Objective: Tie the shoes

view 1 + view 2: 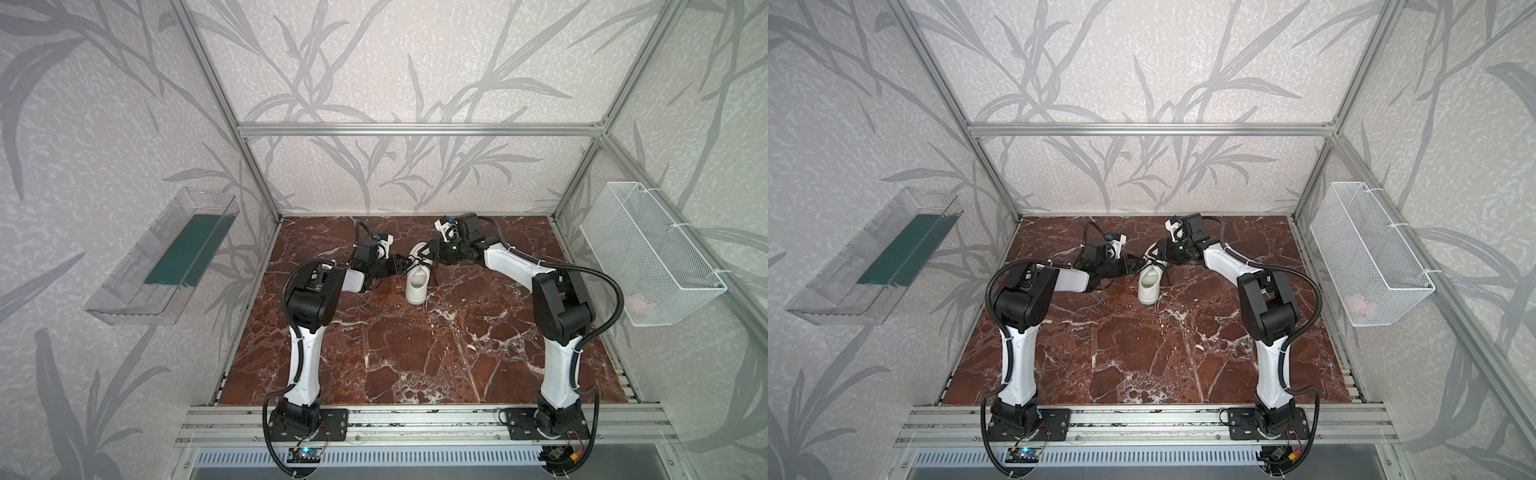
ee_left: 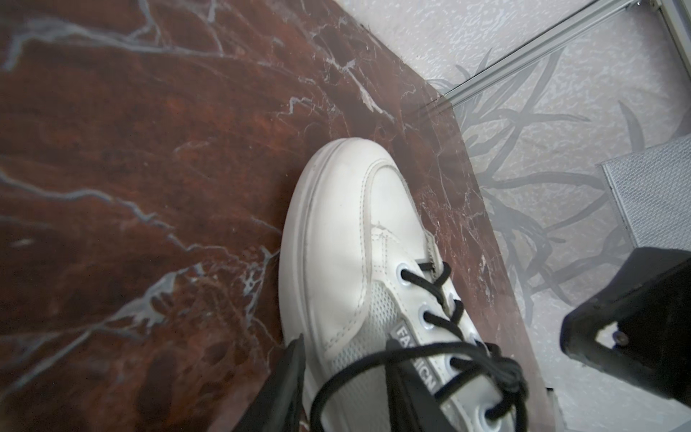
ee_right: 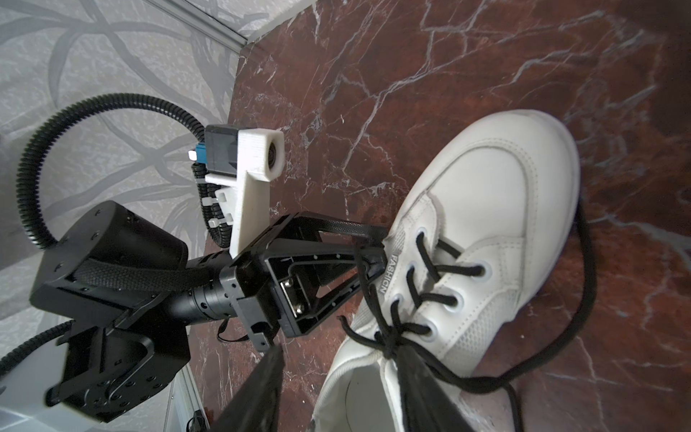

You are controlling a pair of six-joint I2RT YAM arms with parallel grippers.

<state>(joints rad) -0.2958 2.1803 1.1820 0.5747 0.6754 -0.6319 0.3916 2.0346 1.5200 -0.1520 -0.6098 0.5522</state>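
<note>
You are looking at a white sneaker (image 1: pixel 417 282) with thin black laces (image 3: pixel 430 284) and a grey "FASHION" tag (image 2: pixel 415 355), on a red-brown tabletop (image 1: pixel 415 353) veined in white marble pattern. The walls (image 1: pixel 374 62) show grey leaf sprays on pale ground. The wire basket (image 1: pixel 652 253) is white.

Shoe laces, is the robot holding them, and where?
Not yet. The left gripper has jaws around a black lace beside the shoe's eyelets, not visibly pinching.

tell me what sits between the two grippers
The white shoe, its black laces crossing the gap. In both top views the left gripper and right gripper flank its laced part.
</note>
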